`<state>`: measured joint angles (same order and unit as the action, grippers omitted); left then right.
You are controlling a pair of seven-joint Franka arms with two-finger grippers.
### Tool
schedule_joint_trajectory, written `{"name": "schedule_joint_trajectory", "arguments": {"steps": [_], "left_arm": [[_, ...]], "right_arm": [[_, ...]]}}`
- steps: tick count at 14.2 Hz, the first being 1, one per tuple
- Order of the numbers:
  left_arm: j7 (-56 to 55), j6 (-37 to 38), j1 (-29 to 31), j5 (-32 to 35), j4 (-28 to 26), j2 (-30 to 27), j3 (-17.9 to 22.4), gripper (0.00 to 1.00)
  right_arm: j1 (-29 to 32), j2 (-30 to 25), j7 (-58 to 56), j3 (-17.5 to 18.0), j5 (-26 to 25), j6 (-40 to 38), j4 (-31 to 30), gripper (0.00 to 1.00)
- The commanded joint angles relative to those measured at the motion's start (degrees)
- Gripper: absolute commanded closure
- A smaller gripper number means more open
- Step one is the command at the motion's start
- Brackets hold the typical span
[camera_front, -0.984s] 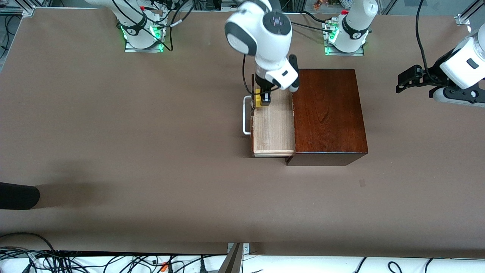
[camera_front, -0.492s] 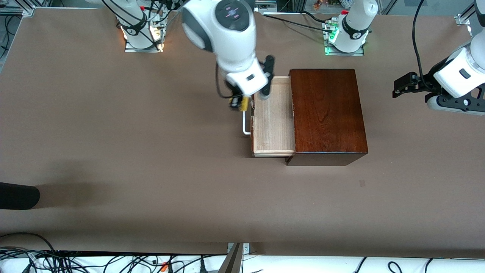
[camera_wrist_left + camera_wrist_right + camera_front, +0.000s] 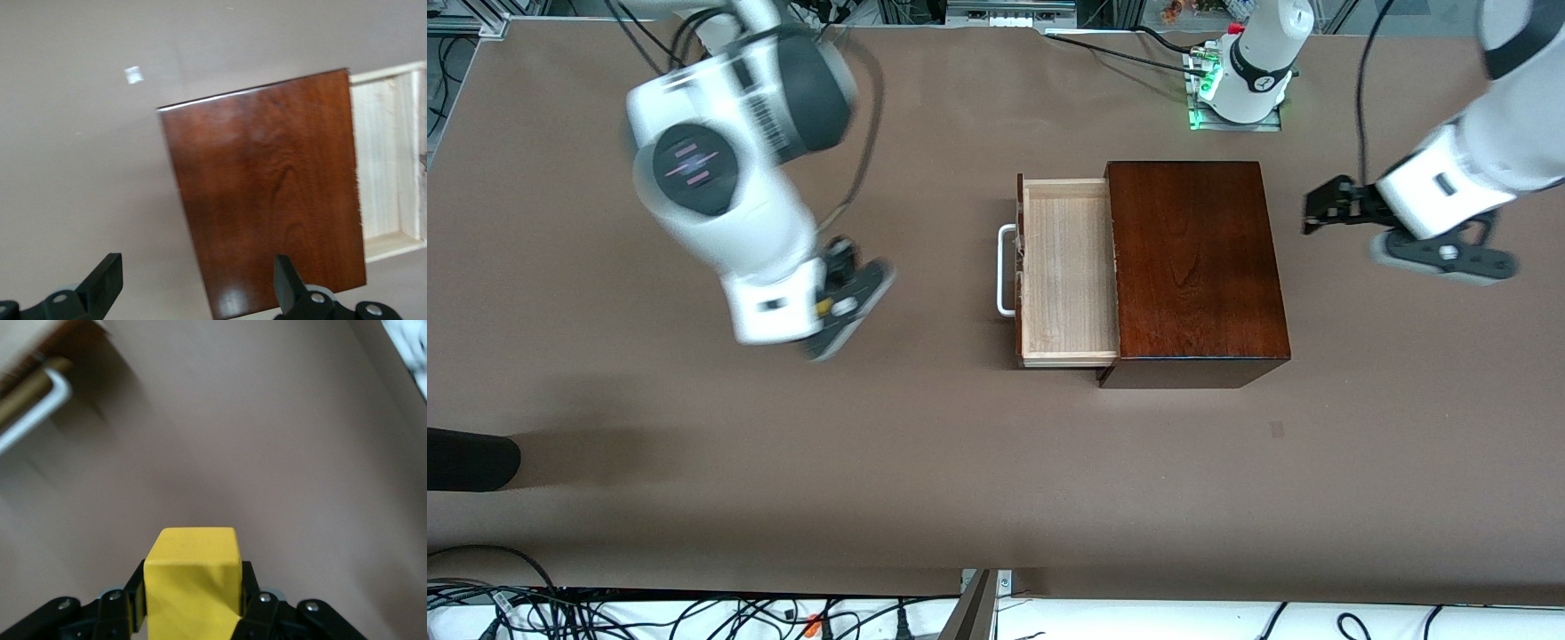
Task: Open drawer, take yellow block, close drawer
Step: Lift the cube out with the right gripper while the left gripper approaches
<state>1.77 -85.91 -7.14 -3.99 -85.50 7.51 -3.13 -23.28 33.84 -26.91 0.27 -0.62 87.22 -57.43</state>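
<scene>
Now the right gripper (image 3: 192,613), clamped on the small yellow cube (image 3: 192,577), hangs over bare table at nine o'clock from the pale-wood drawer (image 3: 1069,267). Set the cube down gently, clear of its white handle (image 3: 1005,271). Left gripper (image 3: 193,283) moves, spread, beside the mahogany box (image 3: 1193,267).

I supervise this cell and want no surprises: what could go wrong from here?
The right end effector grips the yellow block over bare table; the arm looks motion-blurred, so the block could slip. The drawer stands open; the left end effector, open beside the box, might clip it.
</scene>
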Motion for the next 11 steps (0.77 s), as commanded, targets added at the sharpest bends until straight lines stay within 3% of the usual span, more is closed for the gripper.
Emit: {"name": "schedule_joint_trajectory", "arguments": {"steps": [1, 4, 7, 10, 11], "left_arm": [[0.16, -0.74, -3.48, -0.93, 5.07, 2.24, -0.56, 0.00], [0.69, -0.92, -4.81, -3.04, 5.96, 2.24, -2.93, 0.00], [0.25, -3.90, -11.11, -3.31, 5.96, 3.12, -4.42, 0.00], [1.12, -6.27, -17.28, -2.69, 5.79, 4.08, -4.51, 0.00], [1.13, -6.54, -19.47, -2.69, 5.79, 4.70, -4.95, 0.00]], "right_arm": [[5.60, -3.67, 1.78, 0.08, 1.41, -2.31, -4.25, 0.84], [6.32, -9.12, 1.78, -5.61, 3.06, -1.79, -11.37, 0.84], [6.32, -12.04, 2.82, -11.60, 5.10, -1.61, -16.56, 0.85], [6.23, -12.21, 3.45, -13.89, 5.19, 0.84, -20.69, 0.87], [6.23, -13.87, 3.53, -13.72, 5.27, 4.33, -24.97, 0.87]]}}
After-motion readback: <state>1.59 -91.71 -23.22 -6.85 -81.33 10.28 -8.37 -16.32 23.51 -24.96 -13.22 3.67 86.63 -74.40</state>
